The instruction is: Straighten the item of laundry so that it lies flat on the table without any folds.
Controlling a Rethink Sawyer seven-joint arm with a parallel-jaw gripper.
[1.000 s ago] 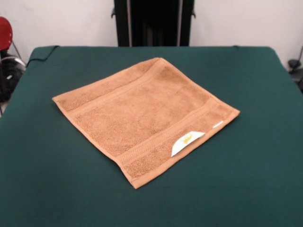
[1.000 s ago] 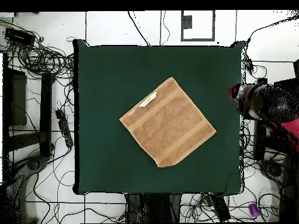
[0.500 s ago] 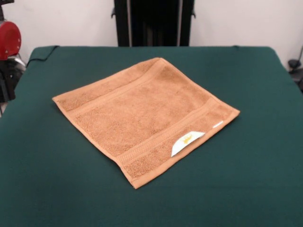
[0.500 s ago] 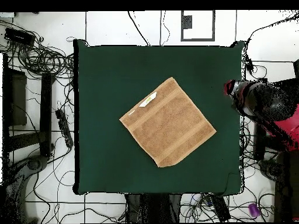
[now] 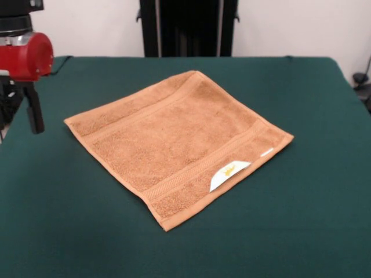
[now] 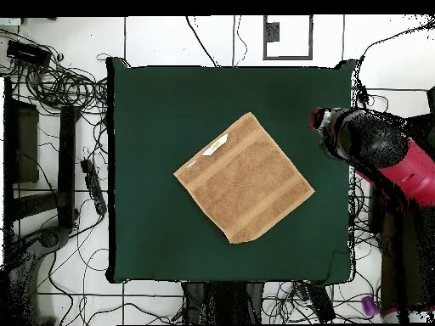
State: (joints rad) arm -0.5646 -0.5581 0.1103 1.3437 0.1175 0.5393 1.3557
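1. At the far left of the front view, the red and black arm (image 5: 23, 49) reaches in over the table's edge, and a dark finger-like part of the gripper (image 5: 36, 110) hangs below it. Whether the jaws stand wide or narrow cannot be told from either view, and nothing is seen held in them.
2. The gripper hangs above bare cloth, well apart from the towel and off its nearest corner.
3. The table (image 5: 324, 220) is covered in dark green cloth and is far larger than the towel, with open cloth on every side of it.
4. The towel (image 5: 174, 142), orange-tan terry, lies spread near the table's middle, turned so that its corners point toward the table's edges like a diamond. It looks flat, with no fold showing, and woven border bands run along two opposite sides.
5. Toward the right, a white label (image 5: 229, 174) with a yellow mark lies at the towel's edge facing the camera, and a smaller white tag (image 5: 266, 152) sits just beyond it near the right-hand corner.
6. In the overhead view the towel (image 6: 244, 177) again lies flat near the middle, and the arm (image 6: 374, 153) enters over the table's right edge, apart from the cloth square.
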